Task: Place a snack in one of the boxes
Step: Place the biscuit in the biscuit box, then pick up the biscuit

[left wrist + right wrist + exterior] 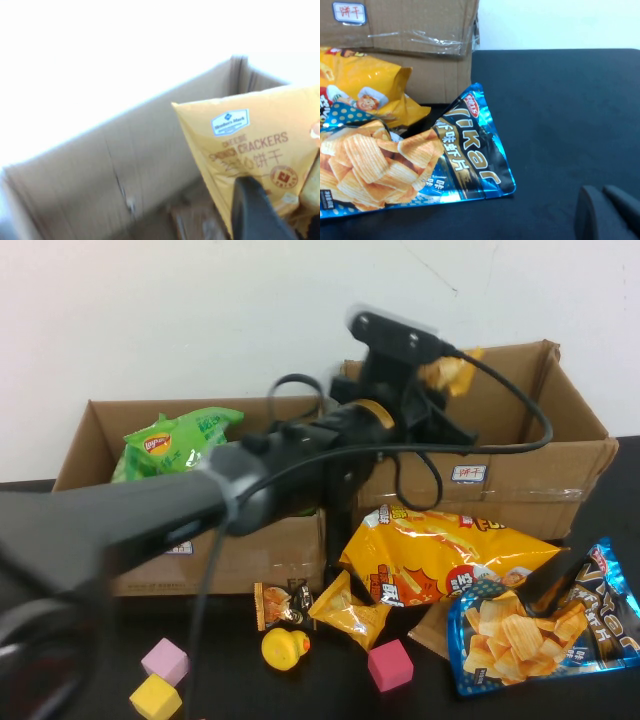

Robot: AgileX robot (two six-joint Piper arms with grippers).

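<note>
My left gripper (438, 368) is raised over the right cardboard box (560, 430) and is shut on a yellow cracker packet (452, 368). In the left wrist view the packet (250, 140) hangs from the left gripper (274, 200) above the box's brown inside wall (125, 160). The left cardboard box (100, 440) holds a green chip bag (170, 440). My right gripper (602, 210) does not show in the high view. In the right wrist view it is shut and empty, high over the black table, beside a blue chip bag (395, 160).
In front of the boxes lie a large orange chip bag (440, 555), the blue chip bag (545, 625), a small yellow packet (350, 612) and a small brown packet (280, 602). A yellow duck (283, 648), two pink cubes (390, 665) and a yellow cube (155, 700) sit nearer.
</note>
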